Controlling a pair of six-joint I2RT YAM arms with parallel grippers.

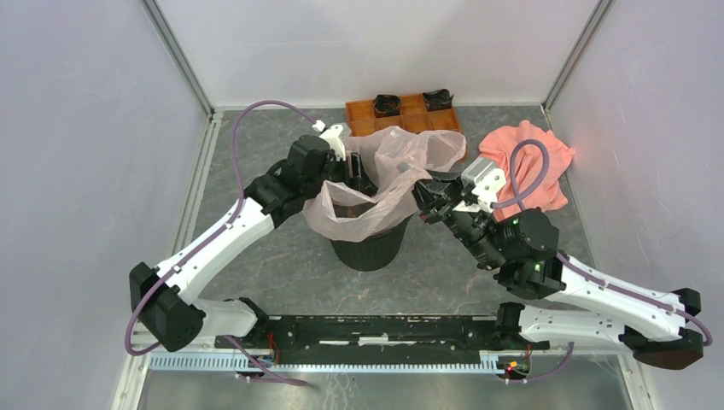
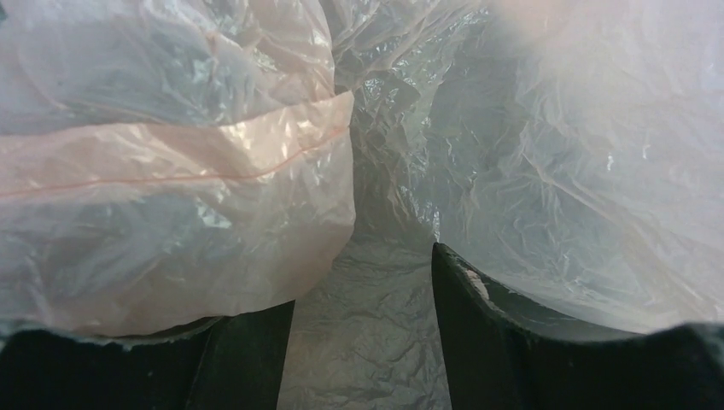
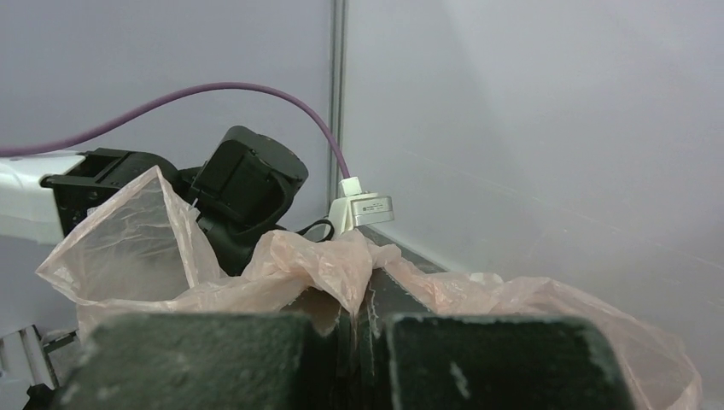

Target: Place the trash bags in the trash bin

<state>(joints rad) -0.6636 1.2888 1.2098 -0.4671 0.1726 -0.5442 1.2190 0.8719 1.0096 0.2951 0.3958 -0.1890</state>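
Right tool (image 3: pixel 350 329), clenched on a fold of the trash bag (image 1: pixel 376 184) billowing over the trash bin (image 1: pixel 369 249), could tear the film or tip the bin by pulling while the left tool (image 2: pixel 363 282) gapes unclamped.

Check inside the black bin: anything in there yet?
Only the pink trash bag shows. It is open in the mouth of the trash bin, sagging partly in, with much of it above the rim. The film lines the inside, and the bin's floor looks empty.
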